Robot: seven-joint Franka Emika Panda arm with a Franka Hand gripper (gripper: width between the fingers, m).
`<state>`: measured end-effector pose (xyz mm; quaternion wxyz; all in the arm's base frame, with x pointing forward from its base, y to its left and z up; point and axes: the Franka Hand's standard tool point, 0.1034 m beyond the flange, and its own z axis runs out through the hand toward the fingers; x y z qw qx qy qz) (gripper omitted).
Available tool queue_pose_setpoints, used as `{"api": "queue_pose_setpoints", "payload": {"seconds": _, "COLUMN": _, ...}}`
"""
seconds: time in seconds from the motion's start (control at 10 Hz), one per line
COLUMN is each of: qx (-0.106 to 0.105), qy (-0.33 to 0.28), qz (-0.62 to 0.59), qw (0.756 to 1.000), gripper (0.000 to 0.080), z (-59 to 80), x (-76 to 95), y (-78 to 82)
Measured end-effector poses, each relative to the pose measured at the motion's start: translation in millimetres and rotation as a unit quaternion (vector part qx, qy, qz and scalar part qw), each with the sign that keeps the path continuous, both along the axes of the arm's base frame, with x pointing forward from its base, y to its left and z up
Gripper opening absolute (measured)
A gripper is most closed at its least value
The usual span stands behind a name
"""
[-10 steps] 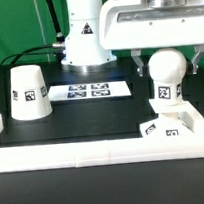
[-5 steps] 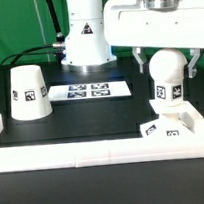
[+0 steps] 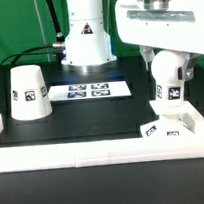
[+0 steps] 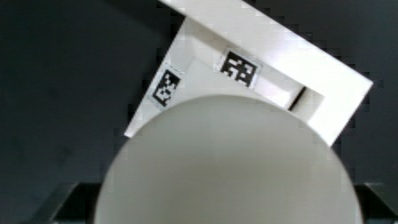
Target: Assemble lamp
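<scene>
The ball-topped bulb stands upright on the flat square base at the exterior view's right. My gripper is lowered over the bulb's round top, one finger on each side. In the wrist view the bulb fills the space between the fingers, with a dark finger pad at each side, so the gripper is closed on it. The tagged base shows beyond the bulb. The cone shade stands alone at the exterior view's left.
The marker board lies flat between the shade and the bulb. The white robot pedestal stands behind it. A white raised rim runs along the front and sides of the black table.
The gripper's hand has turned above the bulb. The bulb has turned with the gripper; the base and shade have not moved.
</scene>
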<state>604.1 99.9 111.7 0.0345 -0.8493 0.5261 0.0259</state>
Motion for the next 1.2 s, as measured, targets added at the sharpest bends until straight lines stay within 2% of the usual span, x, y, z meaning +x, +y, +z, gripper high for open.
{"api": "queue_pose_setpoints", "payload": {"seconds": 0.2, "qx": 0.001, "qy": 0.001, "qz": -0.014, "qw": 1.0, "gripper": 0.0579, "z": 0.0, "x": -0.1, "y": 0.9}}
{"api": "queue_pose_setpoints", "payload": {"seconds": 0.4, "qx": 0.001, "qy": -0.001, "qz": 0.015, "qw": 1.0, "gripper": 0.0683, "z": -0.1, "x": -0.1, "y": 1.2}}
{"api": "queue_pose_setpoints", "payload": {"seconds": 0.7, "qx": 0.001, "qy": -0.01, "qz": 0.115, "qw": 0.993, "gripper": 0.0696, "z": -0.1, "x": -0.1, "y": 1.8}}
{"api": "queue_pose_setpoints", "payload": {"seconds": 0.9, "qx": 0.002, "qy": -0.018, "qz": 0.21, "qw": 0.978, "gripper": 0.0698, "z": -0.1, "x": -0.7, "y": 4.7}}
{"api": "queue_pose_setpoints", "payload": {"seconds": 1.2, "qx": 0.003, "qy": -0.031, "qz": 0.357, "qw": 0.934, "gripper": 0.0698, "z": -0.1, "x": -0.9, "y": 8.0}}
